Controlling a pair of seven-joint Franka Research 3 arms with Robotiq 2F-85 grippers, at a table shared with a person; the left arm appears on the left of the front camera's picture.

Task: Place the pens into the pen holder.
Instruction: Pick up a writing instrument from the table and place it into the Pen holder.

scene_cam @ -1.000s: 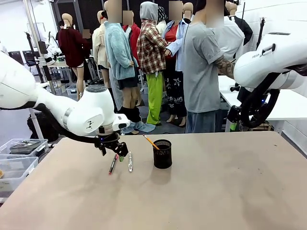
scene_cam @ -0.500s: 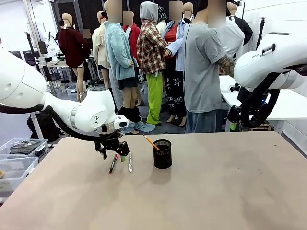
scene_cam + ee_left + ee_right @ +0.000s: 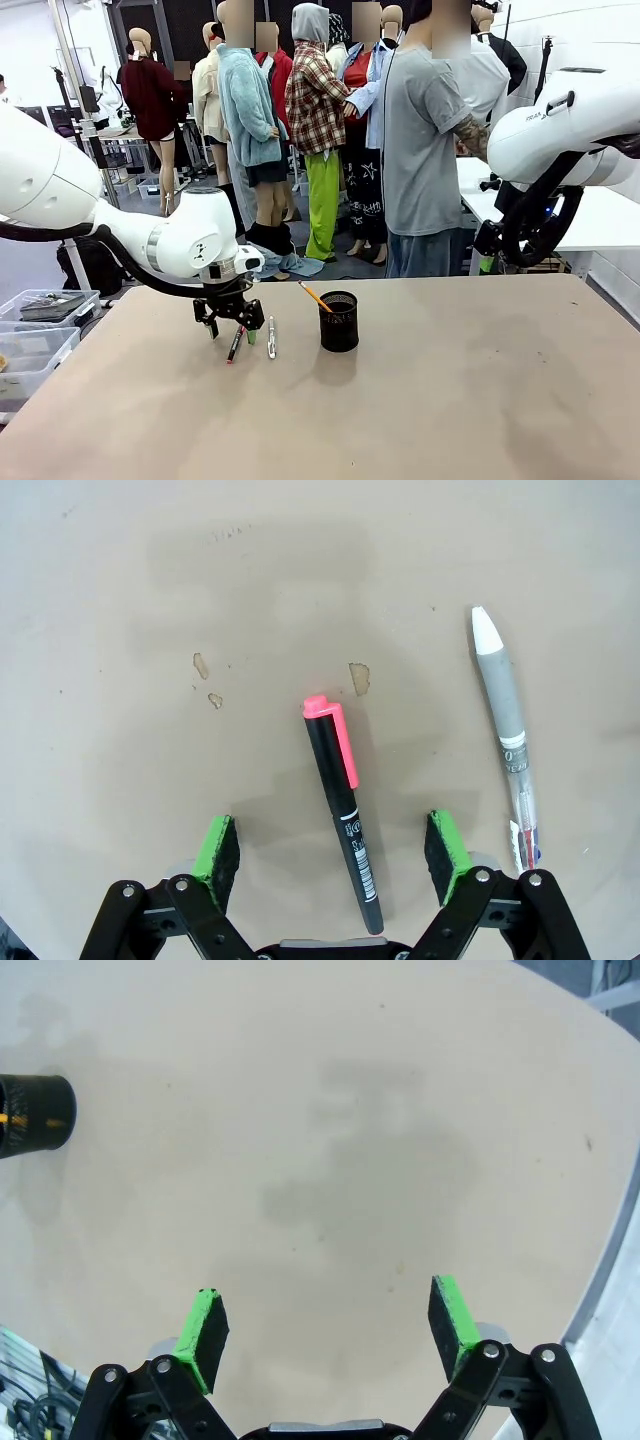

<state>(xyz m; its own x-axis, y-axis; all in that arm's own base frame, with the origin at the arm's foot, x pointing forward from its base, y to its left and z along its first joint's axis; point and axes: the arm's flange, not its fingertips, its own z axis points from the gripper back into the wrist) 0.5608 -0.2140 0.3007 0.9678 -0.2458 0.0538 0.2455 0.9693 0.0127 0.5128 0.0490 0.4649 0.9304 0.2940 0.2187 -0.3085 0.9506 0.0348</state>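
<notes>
My left gripper (image 3: 233, 332) is down low over the table (image 3: 450, 400), to the left of the pen holder (image 3: 339, 322). In the left wrist view its fingers (image 3: 217, 845) are spread wide and hold nothing. The black pen with the pink cap (image 3: 343, 820) lies flat on the table in the gap between them, clear of both green pads, with the cap pointing away from the wrist. I cannot tell whether the fingertips touch the table.

The silver-white pen (image 3: 503, 720) lies flat just outside the gap, past the finger on the picture's right and roughly parallel to the black one. From the front it sits between the black pen and the holder (close to the first, apart from the second). A few small chips (image 3: 357, 677) mark the table beyond the pink cap.

The orange pencil (image 3: 314, 296) stands in the mesh holder, leaning with its upper end out over the rim towards the left arm.

My right gripper (image 3: 330, 1325) hangs above bare table with its fingers spread and nothing between them, and the holder shows at the left edge of its wrist view. The right arm (image 3: 560, 140) is raised at the table's right side. A person in a grey T-shirt (image 3: 425, 150) stands at the far edge.
</notes>
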